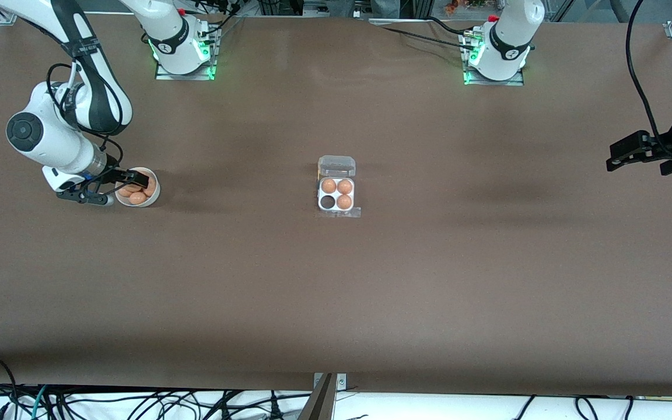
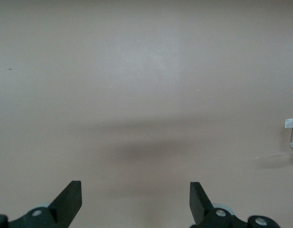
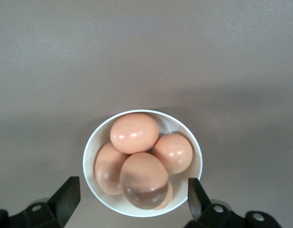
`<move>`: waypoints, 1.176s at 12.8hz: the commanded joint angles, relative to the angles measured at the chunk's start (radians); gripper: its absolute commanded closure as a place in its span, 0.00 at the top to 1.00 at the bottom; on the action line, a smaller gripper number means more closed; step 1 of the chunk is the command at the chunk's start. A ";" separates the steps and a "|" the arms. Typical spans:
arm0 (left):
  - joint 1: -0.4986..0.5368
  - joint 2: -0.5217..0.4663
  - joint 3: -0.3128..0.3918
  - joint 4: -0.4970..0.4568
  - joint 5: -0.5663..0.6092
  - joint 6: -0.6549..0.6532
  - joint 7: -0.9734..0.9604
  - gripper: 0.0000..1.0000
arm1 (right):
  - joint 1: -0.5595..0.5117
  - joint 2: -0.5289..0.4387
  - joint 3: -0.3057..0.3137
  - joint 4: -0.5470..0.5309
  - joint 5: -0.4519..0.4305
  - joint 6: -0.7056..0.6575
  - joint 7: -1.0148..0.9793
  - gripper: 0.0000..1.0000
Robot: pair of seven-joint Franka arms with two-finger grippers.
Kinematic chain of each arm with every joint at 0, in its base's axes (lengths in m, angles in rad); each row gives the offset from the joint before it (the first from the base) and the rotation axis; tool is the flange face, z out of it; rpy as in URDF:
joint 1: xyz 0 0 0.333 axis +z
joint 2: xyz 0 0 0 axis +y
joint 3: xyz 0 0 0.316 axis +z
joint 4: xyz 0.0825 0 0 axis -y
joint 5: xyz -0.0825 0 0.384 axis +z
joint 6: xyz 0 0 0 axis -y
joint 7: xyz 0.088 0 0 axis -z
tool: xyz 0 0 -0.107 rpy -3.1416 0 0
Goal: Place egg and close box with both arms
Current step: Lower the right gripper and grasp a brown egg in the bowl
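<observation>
Progress is at the very beginning, as you can judge from the table point(image 1: 336, 291). The box point(image 1: 336, 195) sits in the middle, with its clear lid point(image 1: 336, 165) folded back toward the robots' bases. Three of its four cells hold eggs; the empty cell point(image 1: 328, 202) is the one nearer the front camera, on the side toward the right arm's end. So you have one egg to place and then the lid to close, and none of this is done yet.

The right gripper point(image 3: 130, 192) hangs over the white bowl point(image 3: 92, 156) near the right arm's end of the table, with its fingers wide apart and nothing between them. The bowl holds a heap of eggs, and the egg point(image 3: 143, 179) lying between the two open fingers seems the likely one to take, but this is only my judgement. The fingertips look close above the heap, and I cannot tell if they touch anything.

The left gripper point(image 2: 136, 197) waits over bare table at the left arm's end, fingers also wide apart and empty.

Some things are hard for you to see. The bowl's eggs overlap, so their exact number is not clear. In the left wrist view only a small corner of the box shows at the edge. The left arm is partly cut off in the front view.
</observation>
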 commanded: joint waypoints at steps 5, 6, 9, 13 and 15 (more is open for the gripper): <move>0.002 -0.002 -0.006 0.009 0.024 0.000 0.013 1.00 | -0.004 0.011 -0.004 -0.016 0.016 0.019 -0.030 0.95; 0.002 -0.002 -0.006 0.009 0.024 0.000 0.013 1.00 | -0.004 0.017 -0.004 -0.014 0.016 0.020 -0.030 0.91; 0.002 -0.002 -0.006 0.009 0.024 -0.002 0.013 1.00 | -0.004 0.019 -0.004 -0.011 0.016 0.020 -0.030 0.81; 0.001 -0.002 -0.007 0.007 0.023 -0.005 0.013 1.00 | -0.005 0.034 -0.004 -0.010 0.016 0.034 -0.030 0.71; -0.001 -0.002 -0.007 0.007 0.023 -0.005 0.013 1.00 | -0.005 0.036 -0.004 -0.008 0.016 0.034 -0.030 0.63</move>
